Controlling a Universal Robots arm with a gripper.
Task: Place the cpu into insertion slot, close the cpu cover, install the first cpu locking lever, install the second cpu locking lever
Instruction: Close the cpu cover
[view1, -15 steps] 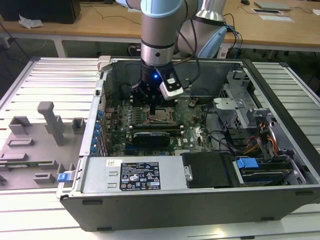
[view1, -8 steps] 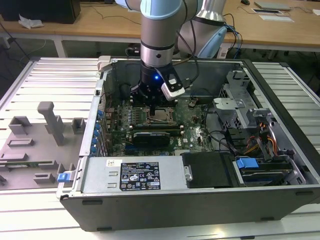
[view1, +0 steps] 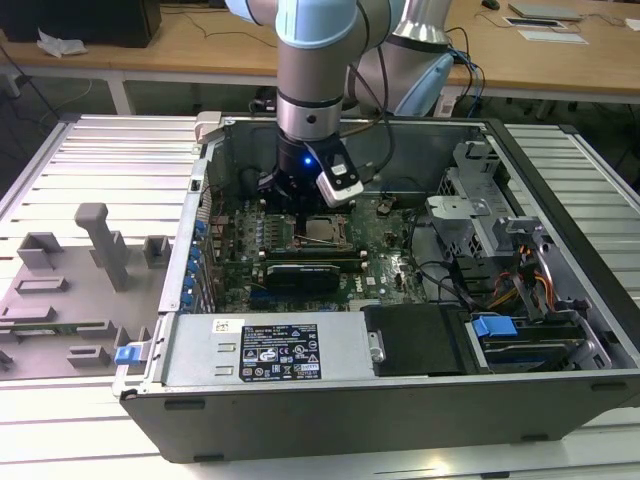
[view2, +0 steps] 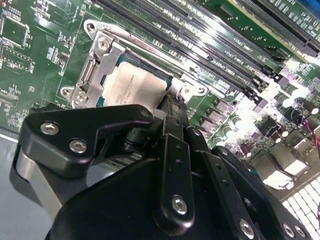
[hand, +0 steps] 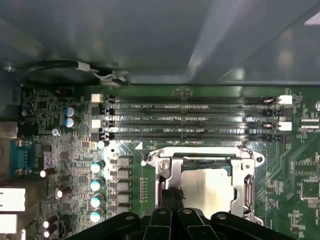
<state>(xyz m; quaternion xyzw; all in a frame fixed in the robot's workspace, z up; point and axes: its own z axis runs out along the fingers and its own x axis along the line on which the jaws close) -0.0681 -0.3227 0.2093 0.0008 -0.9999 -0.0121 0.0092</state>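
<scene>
The cpu (hand: 205, 184) is a pale metal square lying flat in the insertion slot (hand: 200, 161) on the green board. It also shows in the second wrist view as the cpu (view2: 134, 90) and in the exterior view as the cpu (view1: 322, 229). The silver cpu cover (hand: 167, 172) lies down around it as a frame. A thin locking lever rod (hand: 200, 149) runs along the socket side facing the memory slots. My gripper (hand: 172, 196) is shut, its joined tips touching or just above the socket's edge beside the cover. The slot's contact field is hidden under the chip.
Long black memory slots (hand: 190, 117) lie beside the socket, and blue-topped capacitors (hand: 97, 185) stand on another side. A black finned card (view1: 300, 272), the power supply (view1: 270, 350) and a drive cage (view1: 480, 215) crowd the open case. Grey fixtures (view1: 100, 240) sit at the exterior view's left.
</scene>
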